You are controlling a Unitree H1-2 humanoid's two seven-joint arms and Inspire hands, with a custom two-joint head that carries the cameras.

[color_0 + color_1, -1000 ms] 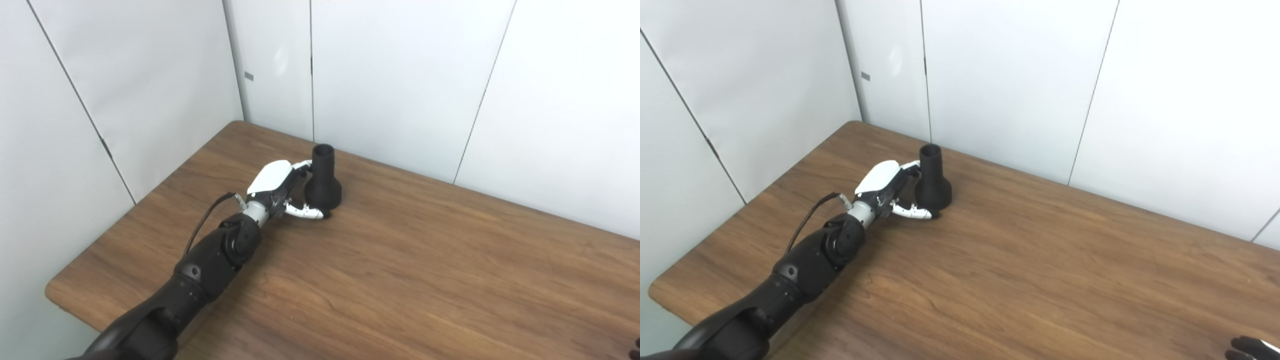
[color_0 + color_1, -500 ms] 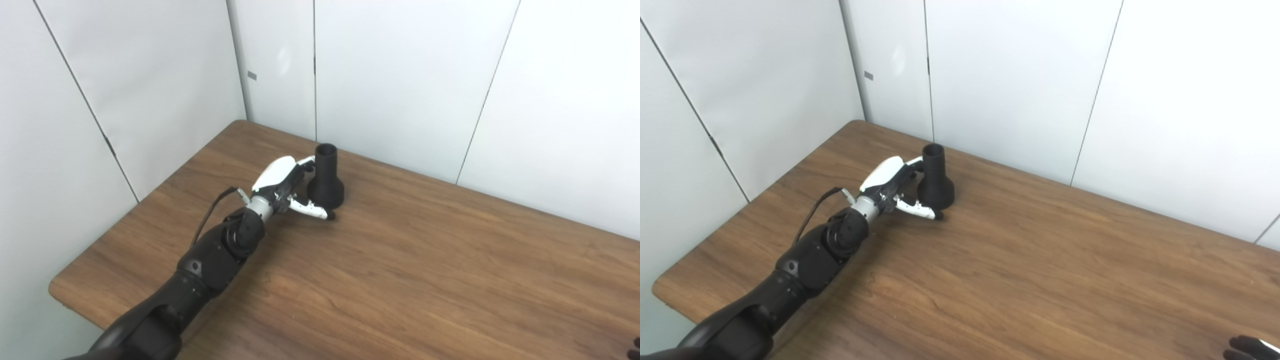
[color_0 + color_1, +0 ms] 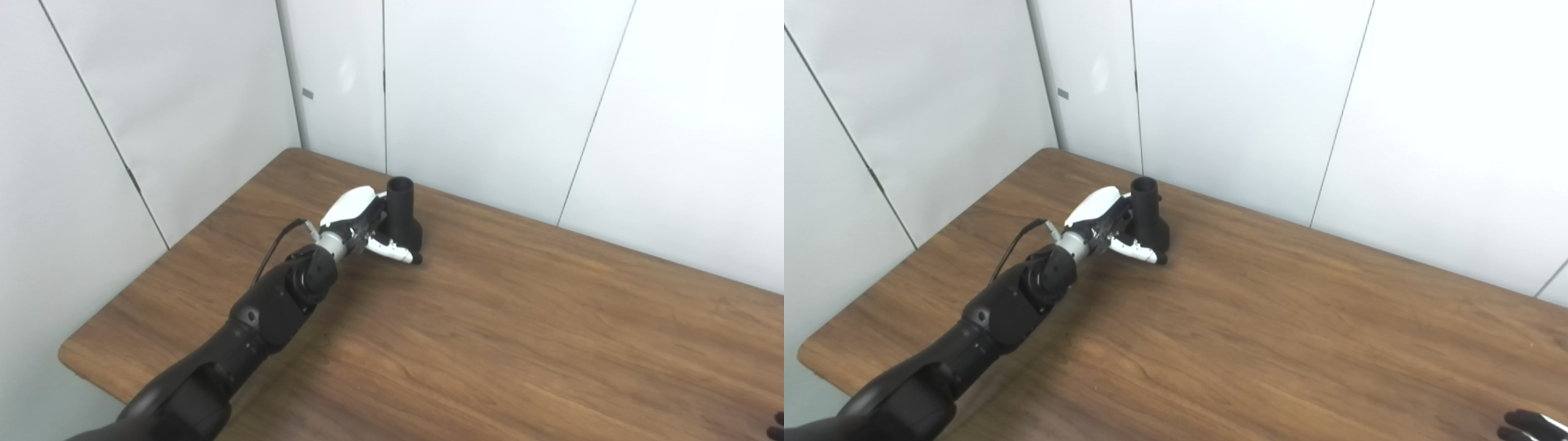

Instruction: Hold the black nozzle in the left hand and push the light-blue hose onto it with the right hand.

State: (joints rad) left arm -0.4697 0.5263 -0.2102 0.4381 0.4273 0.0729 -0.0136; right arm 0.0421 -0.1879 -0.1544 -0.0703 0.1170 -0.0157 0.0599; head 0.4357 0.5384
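The black nozzle (image 3: 401, 217) stands upright on its wide base near the table's back left, narrow neck up. My left hand (image 3: 361, 223) is pressed against its left side. The thumb (image 3: 395, 250) lies across the front of the base, and the fingers reach behind the neck, one tip (image 3: 1159, 197) showing past it. The fingers are still spread and the nozzle rests on the table. Of my right hand (image 3: 1528, 424) only dark fingertips show at the bottom right corner. No light-blue hose is in view.
The wooden table (image 3: 520, 331) runs from a rounded front-left corner to white wall panels (image 3: 490, 92) close behind the nozzle. A black cable (image 3: 275, 245) loops off my left wrist.
My left hand has pushed forward and right, from beside the nozzle to around it, the thumb sliding across the base's front. The nozzle has stayed in place. The view shifted slightly.
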